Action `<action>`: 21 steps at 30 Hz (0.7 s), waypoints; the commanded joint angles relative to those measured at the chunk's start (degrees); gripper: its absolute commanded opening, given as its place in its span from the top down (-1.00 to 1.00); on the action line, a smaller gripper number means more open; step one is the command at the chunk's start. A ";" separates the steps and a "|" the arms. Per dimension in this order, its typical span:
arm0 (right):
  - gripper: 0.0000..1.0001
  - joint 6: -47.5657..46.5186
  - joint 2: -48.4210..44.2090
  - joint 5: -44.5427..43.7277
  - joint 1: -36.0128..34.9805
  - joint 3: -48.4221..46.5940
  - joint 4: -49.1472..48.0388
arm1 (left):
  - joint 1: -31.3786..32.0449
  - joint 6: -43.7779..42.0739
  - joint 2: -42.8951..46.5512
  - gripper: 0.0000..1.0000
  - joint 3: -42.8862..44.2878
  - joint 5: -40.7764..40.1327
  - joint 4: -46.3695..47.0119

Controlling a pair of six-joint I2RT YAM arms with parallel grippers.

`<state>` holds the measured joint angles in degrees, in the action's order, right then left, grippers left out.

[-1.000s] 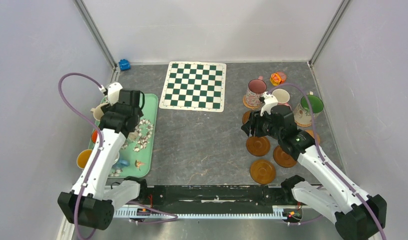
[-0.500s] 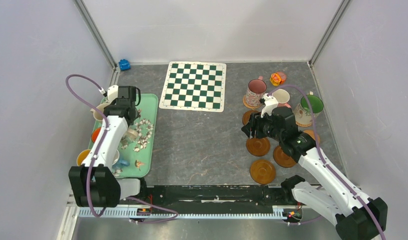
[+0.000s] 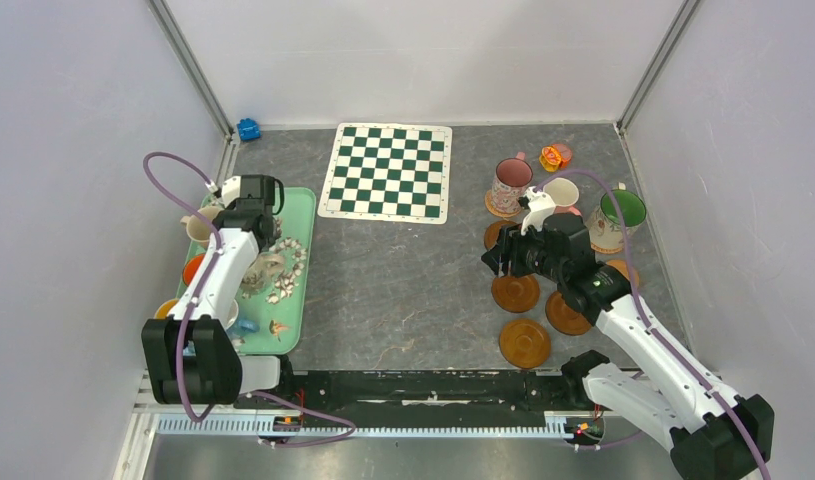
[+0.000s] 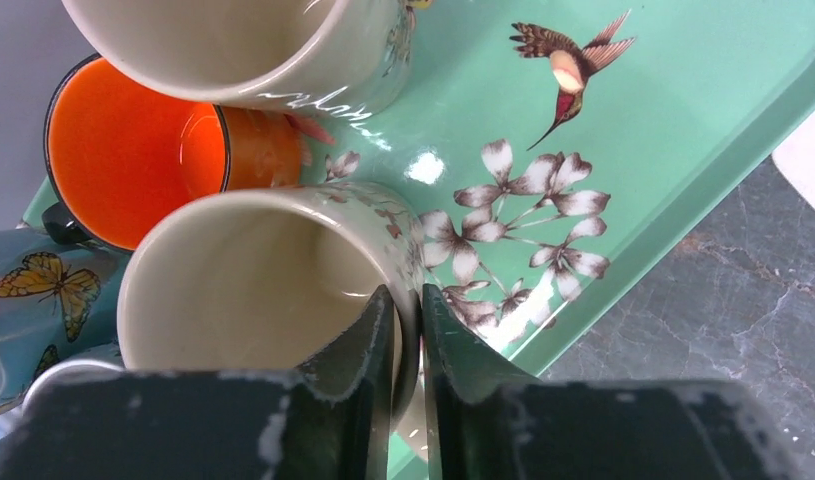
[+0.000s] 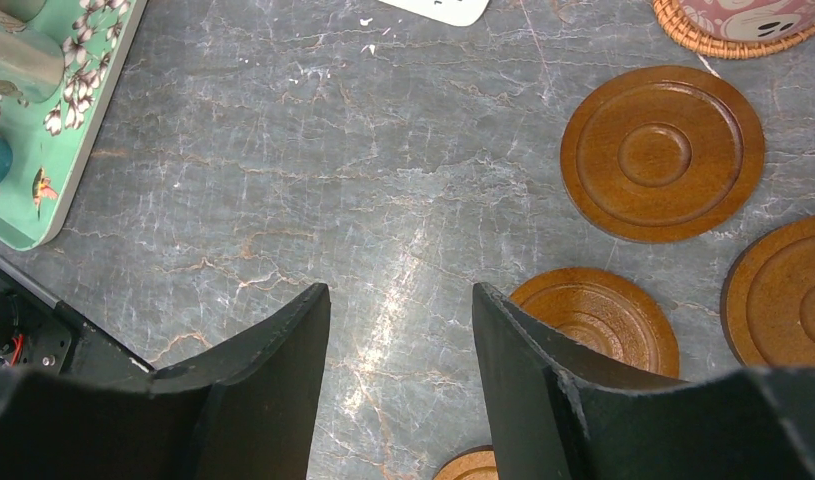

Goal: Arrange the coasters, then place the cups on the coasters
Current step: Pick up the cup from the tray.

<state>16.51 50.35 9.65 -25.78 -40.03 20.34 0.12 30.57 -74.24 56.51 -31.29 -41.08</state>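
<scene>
On the mint tray (image 4: 683, 130), my left gripper (image 4: 408, 300) is shut on the rim of a cream floral cup (image 4: 243, 300), one finger inside and one outside its wall. An orange cup (image 4: 133, 150), another cream cup (image 4: 243, 50) and a butterfly cup (image 4: 33, 290) crowd beside it. From above, that left gripper (image 3: 259, 250) reaches down over the tray. My right gripper (image 5: 401, 295) hangs open above bare table beside dark wooden coasters (image 5: 663, 152) (image 5: 598, 315). Several coasters (image 3: 515, 292) (image 3: 567, 313) (image 3: 525, 342) lie on the right. A pink-lined cup (image 3: 511, 180) stands on a woven coaster.
A green-and-white chequered mat (image 3: 388, 172) lies at the back centre. A cream cup (image 3: 561, 192) and a green-lined cup (image 3: 621, 215) stand behind the right arm. A small orange-yellow toy (image 3: 554, 156) and a blue toy (image 3: 248, 129) sit near the back wall. Enclosure walls stand close on both sides.
My left gripper has come down onto the tray and closed from wide open onto the cream cup's rim. The right arm has stayed still.
</scene>
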 commanded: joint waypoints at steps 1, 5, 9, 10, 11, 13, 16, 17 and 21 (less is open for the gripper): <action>-0.14 0.31 0.08 0.72 -0.32 -1.27 -2.02 | 0.06 -2.10 2.11 0.69 1.23 1.49 -3.51; -0.15 0.46 0.23 0.82 -0.32 -1.85 -1.83 | 0.06 -3.56 5.26 0.96 1.94 1.14 -4.77; -0.15 1.09 0.35 1.40 -0.32 -2.40 -1.79 | 0.22 -5.98 8.10 0.96 3.91 2.46 -5.97; -0.15 1.22 0.36 1.59 -0.35 -2.42 -1.70 | 0.38 -6.67 8.70 0.96 4.50 3.21 -6.26; -0.15 1.24 0.37 1.51 -0.32 -2.57 -1.59 | 0.53 -7.58 9.49 0.96 5.01 4.04 -6.48; -0.15 1.31 0.37 1.59 -0.33 -2.79 -1.39 | 0.82 -9.30 10.96 0.96 5.77 6.64 -6.54; -0.15 1.65 0.26 1.20 -0.26 -3.12 -0.97 | 1.43 -11.65 13.17 0.96 6.30 11.22 -6.58; -0.16 1.77 0.27 1.08 -0.32 -3.21 -0.86 | 1.87 -12.15 13.74 0.96 6.54 12.48 -6.61; -0.16 2.86 -0.19 0.10 -0.32 -3.30 -0.03 | 6.19 -13.87 14.83 0.96 7.57 13.22 -7.92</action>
<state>18.04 50.65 10.50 -25.78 -40.40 20.64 2.63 22.22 -61.80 59.77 -19.68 -50.06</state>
